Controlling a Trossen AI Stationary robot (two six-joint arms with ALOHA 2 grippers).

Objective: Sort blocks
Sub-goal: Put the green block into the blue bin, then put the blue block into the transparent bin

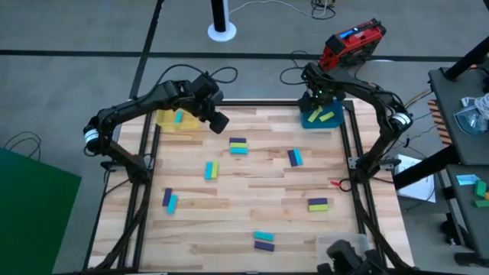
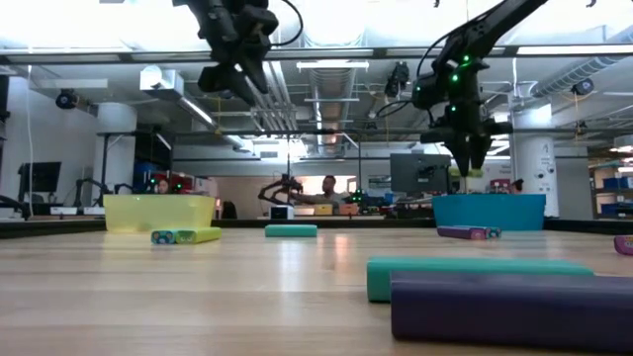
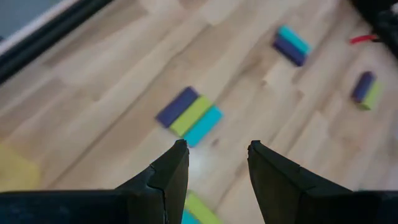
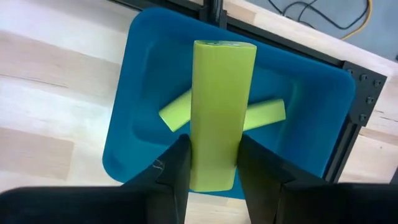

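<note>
My right gripper [image 4: 214, 140] is shut on a yellow-green block [image 4: 221, 99] above the blue tray [image 4: 311, 93] at the far right, where two other yellow-green blocks lie. My left gripper [image 3: 214, 155] hangs open and holds nothing, beside the yellow tray [image 1: 164, 120], which has a cyan block [image 1: 178, 117] in it. Under it on the table lies a trio of purple, yellow-green and cyan blocks [image 3: 189, 115]. Other blocks lie flat in pairs across the table, such as a cyan and yellow-green pair [image 1: 212, 169] and a purple and cyan pair [image 1: 295, 157]. My right gripper pinches the yellow-green block between its two fingers, on the two long sides near one end [image 4: 214, 168]. The fingers come from above, and the block runs along them, reaching past the fingertips. Its free end [image 4: 224, 46] hangs over the blue tray, lifted clear.
More block pairs lie at the near left [image 1: 169, 199], near right [image 1: 318, 204] and near the front edge [image 1: 263, 241]. A black frame rail [image 1: 359, 164] borders the table. A small red object [image 1: 335, 183] lies at the right edge.
</note>
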